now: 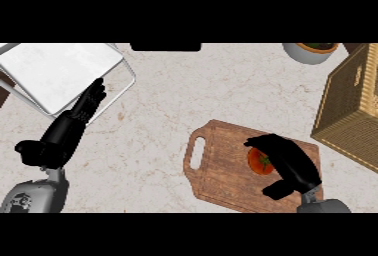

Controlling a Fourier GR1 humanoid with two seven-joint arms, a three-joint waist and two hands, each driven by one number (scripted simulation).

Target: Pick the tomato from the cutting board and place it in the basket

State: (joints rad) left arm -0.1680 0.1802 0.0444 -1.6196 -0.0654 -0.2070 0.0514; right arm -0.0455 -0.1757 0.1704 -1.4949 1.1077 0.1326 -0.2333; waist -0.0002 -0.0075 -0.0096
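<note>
A red tomato (pixel 260 162) lies on the wooden cutting board (pixel 221 170) at the lower middle-right. My right hand (pixel 289 162) is over the board with its fingers curled round the tomato's right and upper sides, hiding part of it. The wicker basket (pixel 354 100) stands at the right edge, beyond the board. My left hand (pixel 70 127) rests open at the left, fingers straight and pointing up toward a white tray.
A white tray (pixel 59 72) with a metal rim sits at the upper left. A white pot holding a plant (pixel 310 51) stands at the top right, near the basket. A dark object (pixel 165 47) lies at the top edge.
</note>
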